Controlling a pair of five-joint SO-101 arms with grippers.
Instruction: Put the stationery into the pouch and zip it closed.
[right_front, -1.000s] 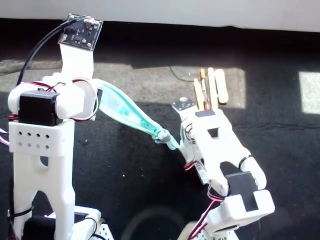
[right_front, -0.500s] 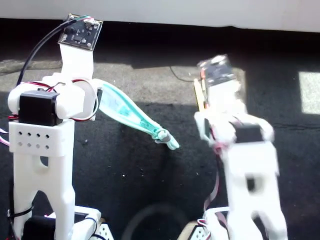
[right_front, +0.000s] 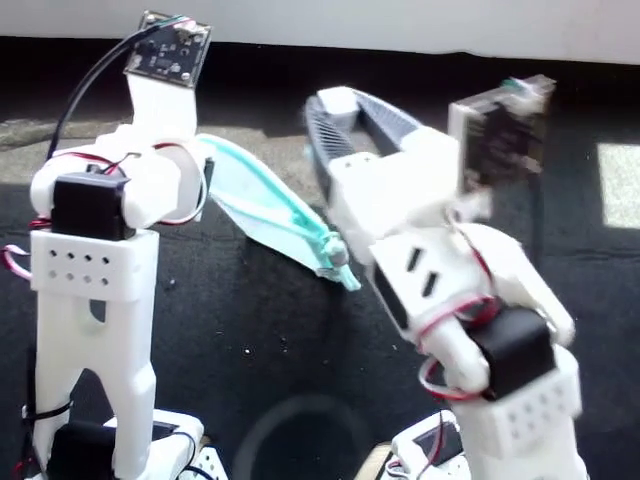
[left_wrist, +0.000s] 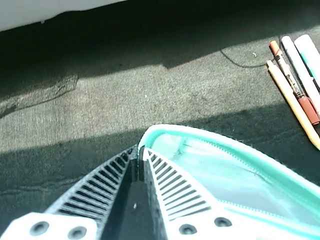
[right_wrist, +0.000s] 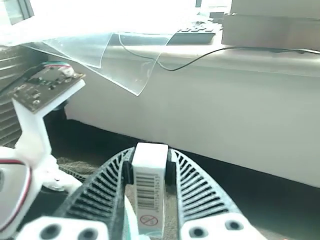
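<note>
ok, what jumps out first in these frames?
The teal pouch hanging in mid-air, pinched at its rim by the left end effector. Next, the right end effector up high, clamping a white barcoded block. Pens lie on the mat beyond the pouch.

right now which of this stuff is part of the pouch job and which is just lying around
Job: teal pouch in the left claw; white barcoded eraser in the right claw; pens on the mat.
Lying about: clear plastic sheet; grey box behind.
</note>
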